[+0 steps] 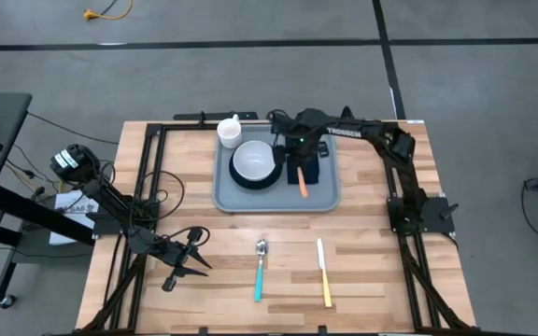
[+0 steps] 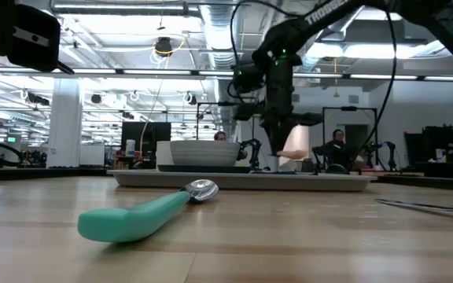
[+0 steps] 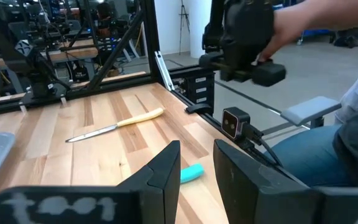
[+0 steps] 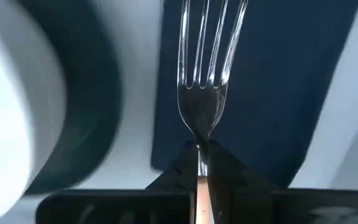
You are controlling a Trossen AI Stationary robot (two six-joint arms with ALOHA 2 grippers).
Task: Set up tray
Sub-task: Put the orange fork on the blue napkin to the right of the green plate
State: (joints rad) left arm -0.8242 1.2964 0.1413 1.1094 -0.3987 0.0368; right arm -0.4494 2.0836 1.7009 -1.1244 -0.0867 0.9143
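- Right gripper [image 1: 300,161] hangs over the tray's right half, its fingers clamped together on an orange-handled metal fork [image 4: 205,68]; the tines reach out over the napkin in the right wrist view.
- Left gripper [image 1: 192,252] rests near the table's left front corner, well apart from the tray, with its two dark fingers [image 3: 164,175] standing apart and nothing between them.
- Light wooden slatted table [image 1: 372,261] carries everything, with black frame rails along its edges.
- Large grey-blue rectangular plastic tray [image 1: 227,194] with rounded corners and a low rim lies at the middle of the table's back edge.
- Inside the tray, a dark navy folded napkin [image 4: 291,81] lies on the right half, under the fork.
- Round white bowl on a dark plate sits on the tray's left half, just beside the napkin.
- Small white cup [image 1: 229,130] stands at the tray's back left corner, touching or nearly touching the bowl; which one, I cannot tell.
- Teal-handled metal spoon [image 1: 260,271] lies on the bare wood toward the front edge.
- Yellow-handled metal knife [image 1: 323,273] lies to the spoon's right, near it and roughly parallel.
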